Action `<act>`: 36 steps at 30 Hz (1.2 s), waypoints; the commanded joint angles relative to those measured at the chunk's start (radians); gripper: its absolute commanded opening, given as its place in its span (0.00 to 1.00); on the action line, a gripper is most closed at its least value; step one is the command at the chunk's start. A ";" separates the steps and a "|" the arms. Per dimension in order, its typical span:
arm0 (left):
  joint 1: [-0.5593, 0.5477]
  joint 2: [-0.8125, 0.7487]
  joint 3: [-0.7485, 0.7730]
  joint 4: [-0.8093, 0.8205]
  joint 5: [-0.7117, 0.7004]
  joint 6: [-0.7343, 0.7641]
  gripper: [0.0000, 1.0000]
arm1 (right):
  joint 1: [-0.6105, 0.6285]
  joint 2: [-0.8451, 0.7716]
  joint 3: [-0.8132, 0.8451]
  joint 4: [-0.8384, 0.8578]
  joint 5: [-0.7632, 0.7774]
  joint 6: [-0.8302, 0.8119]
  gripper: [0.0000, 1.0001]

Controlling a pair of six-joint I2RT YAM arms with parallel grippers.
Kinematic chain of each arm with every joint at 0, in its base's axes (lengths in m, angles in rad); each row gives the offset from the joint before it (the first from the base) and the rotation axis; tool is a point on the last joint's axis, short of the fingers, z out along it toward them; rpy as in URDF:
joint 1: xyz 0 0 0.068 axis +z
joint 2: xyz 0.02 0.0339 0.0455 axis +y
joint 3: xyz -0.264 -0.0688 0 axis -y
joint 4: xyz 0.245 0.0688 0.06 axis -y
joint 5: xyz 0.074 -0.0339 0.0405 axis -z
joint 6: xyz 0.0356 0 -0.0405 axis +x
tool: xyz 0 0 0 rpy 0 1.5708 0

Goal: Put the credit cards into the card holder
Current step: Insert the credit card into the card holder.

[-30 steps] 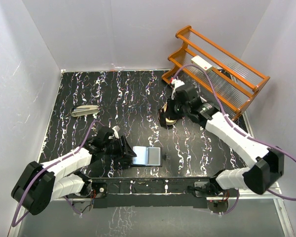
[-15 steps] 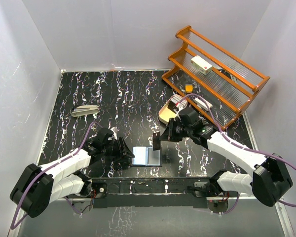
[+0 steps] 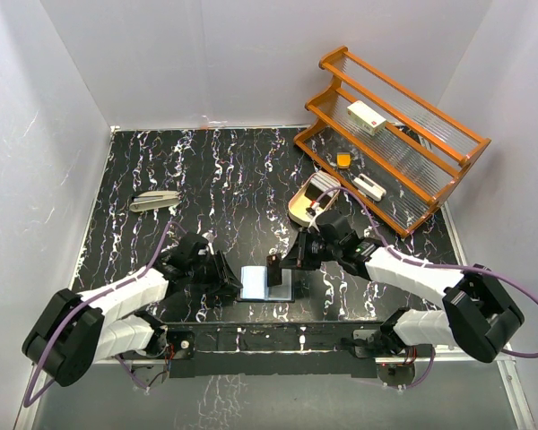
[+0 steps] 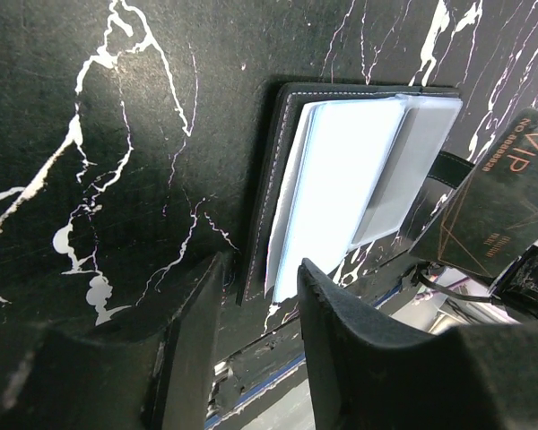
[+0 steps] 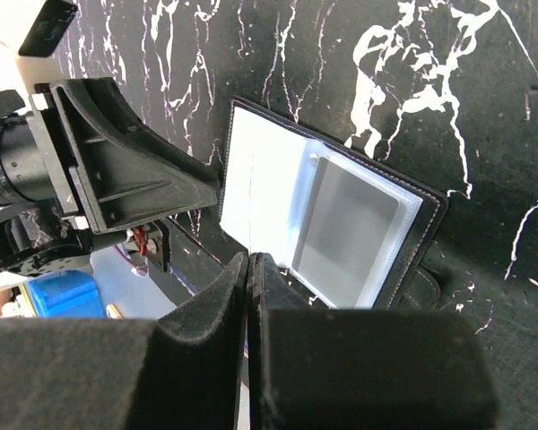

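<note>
The card holder (image 3: 267, 283) lies open near the table's front edge, its pale inner sleeves (image 4: 341, 179) facing up and its black cover (image 5: 430, 224) around them. My right gripper (image 3: 287, 265) hangs just above it, shut on a dark credit card (image 4: 498, 215) printed "VIP". In the right wrist view that card shows edge-on (image 5: 250, 224) over the left sleeve, ahead of the right gripper (image 5: 250, 258). My left gripper (image 3: 229, 279) sits low at the holder's left edge. In the left wrist view the left gripper (image 4: 262, 269) is open, with the holder's near corner in the gap between its jaws.
A wooden rack (image 3: 403, 134) stands at the back right with a white box (image 3: 366, 116) on its top shelf. A cream oval tray (image 3: 307, 202) lies in front of it. A grey folded object (image 3: 154, 201) rests at the left.
My right arm swung from the cream tray down to the card holder, carrying the dark card. The left gripper's jaws narrowed at the holder's left edge.
</note>
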 commanded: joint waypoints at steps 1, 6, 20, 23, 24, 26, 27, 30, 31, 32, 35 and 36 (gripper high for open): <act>0.002 0.014 -0.009 0.022 0.007 0.003 0.36 | 0.006 0.006 -0.036 0.108 0.013 0.038 0.00; 0.002 0.027 -0.024 0.059 0.023 -0.003 0.35 | 0.006 0.046 -0.070 0.149 -0.013 0.051 0.00; -0.003 0.044 -0.048 0.103 0.038 -0.020 0.09 | 0.007 0.135 -0.133 0.236 -0.025 0.047 0.00; -0.003 0.045 -0.047 0.098 0.035 -0.018 0.02 | 0.007 0.145 -0.137 0.236 -0.008 0.041 0.00; -0.003 0.046 -0.047 0.098 0.032 -0.018 0.00 | 0.007 0.154 -0.137 0.234 -0.004 0.035 0.00; -0.003 0.049 -0.044 0.093 0.028 -0.016 0.00 | 0.007 0.168 -0.137 0.227 0.000 0.023 0.00; -0.004 0.051 -0.043 0.091 0.027 -0.015 0.00 | 0.006 0.173 -0.139 0.227 0.002 0.022 0.00; -0.004 0.057 -0.040 0.089 0.027 -0.012 0.00 | 0.007 0.187 -0.144 0.235 0.004 0.018 0.00; -0.003 0.058 -0.040 0.089 0.027 -0.011 0.00 | 0.007 0.193 -0.142 0.235 0.003 0.016 0.00; -0.004 0.059 -0.038 0.088 0.026 -0.011 0.00 | 0.006 0.198 -0.140 0.235 0.004 0.014 0.00; -0.004 0.065 -0.036 0.090 0.021 -0.010 0.00 | 0.007 0.206 -0.131 0.231 0.010 0.013 0.00; -0.004 0.066 -0.033 0.087 0.019 -0.010 0.00 | 0.007 0.209 -0.128 0.231 0.012 0.013 0.00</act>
